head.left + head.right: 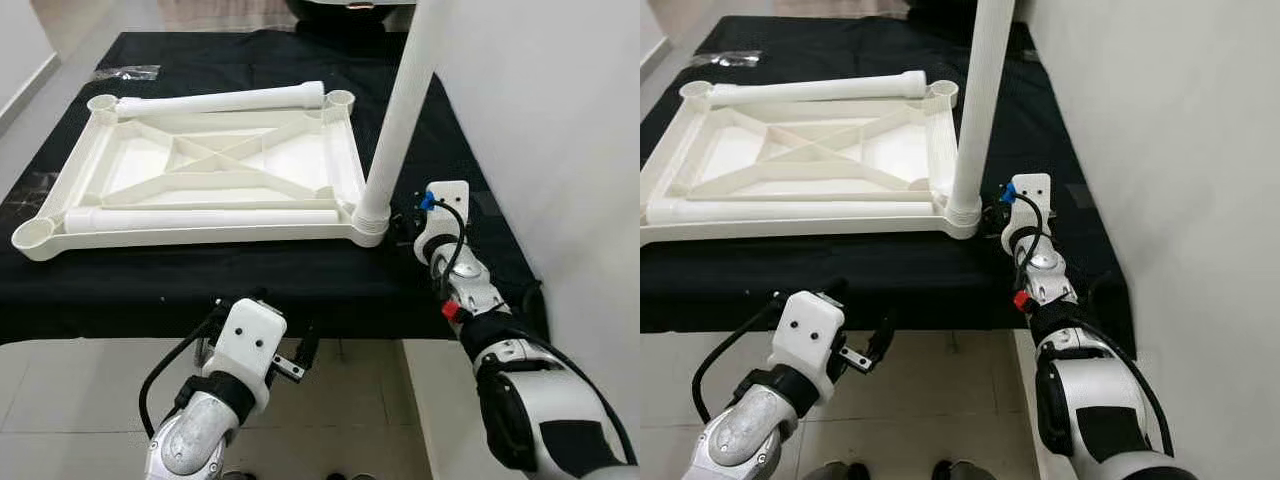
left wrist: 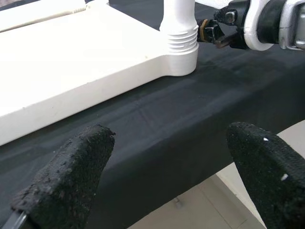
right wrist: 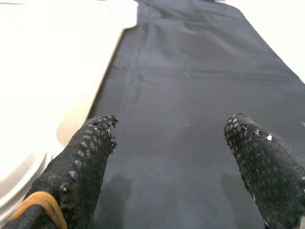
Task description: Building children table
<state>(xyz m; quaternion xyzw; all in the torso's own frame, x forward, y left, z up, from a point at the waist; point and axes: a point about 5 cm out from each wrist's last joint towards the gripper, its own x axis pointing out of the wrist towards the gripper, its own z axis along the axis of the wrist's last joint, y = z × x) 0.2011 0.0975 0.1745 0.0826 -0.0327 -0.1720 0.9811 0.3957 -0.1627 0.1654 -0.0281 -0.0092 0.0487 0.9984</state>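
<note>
White tabletop frame point(image 1: 200, 170) lies upside down on the black surface point(image 1: 300, 275), one leg point(image 1: 400, 110) upright at 4 o'clock. Right hand point(image 3: 167, 138) open beside it, apparently empty; left hand point(image 2: 167, 157) open, empty.

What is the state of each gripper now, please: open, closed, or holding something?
Left gripper: open, holding nothing, in front of the black cloth's edge.
Right gripper: open, holding nothing, beside the upright white leg.
</note>
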